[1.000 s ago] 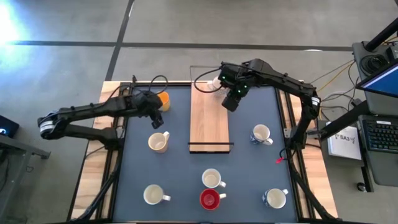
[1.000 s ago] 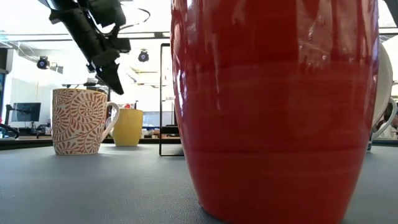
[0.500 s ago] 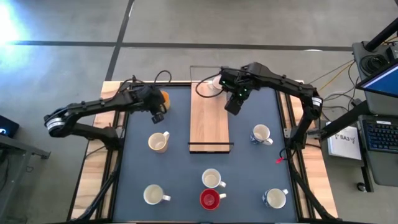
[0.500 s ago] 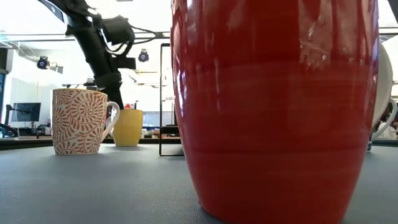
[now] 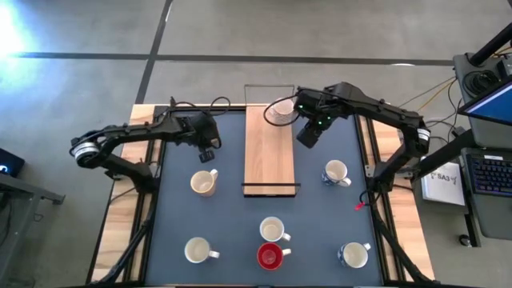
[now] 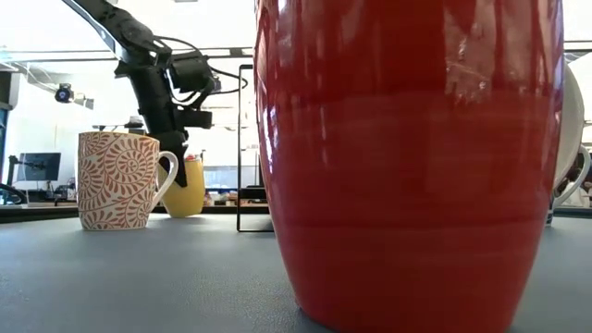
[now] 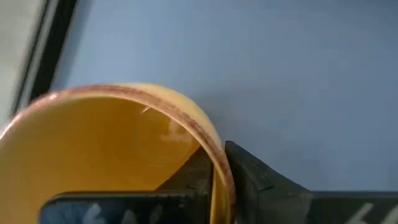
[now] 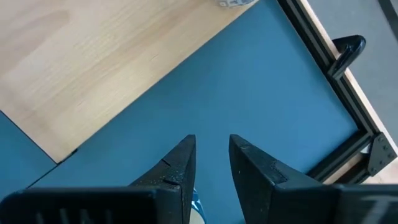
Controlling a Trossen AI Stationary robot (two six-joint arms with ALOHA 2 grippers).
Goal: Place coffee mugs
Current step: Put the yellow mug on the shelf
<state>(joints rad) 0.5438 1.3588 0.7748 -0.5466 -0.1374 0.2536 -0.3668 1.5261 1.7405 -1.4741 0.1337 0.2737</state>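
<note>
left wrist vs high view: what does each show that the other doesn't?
Left wrist only: the orange mug seen close, with the left end effector shut on its rim, one finger inside the wall and one outside.

High view only: the wooden board with a white mug on its far end, the right end effector empty above the mat beside the board, and six more mugs spread over the mat, including the red mug.

Both: the blue mat and the left arm at the table's far left corner.

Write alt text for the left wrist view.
The left gripper is shut on the rim of the orange mug, one finger inside and one outside the wall. Bare blue-grey table mat fills the rest.
</note>
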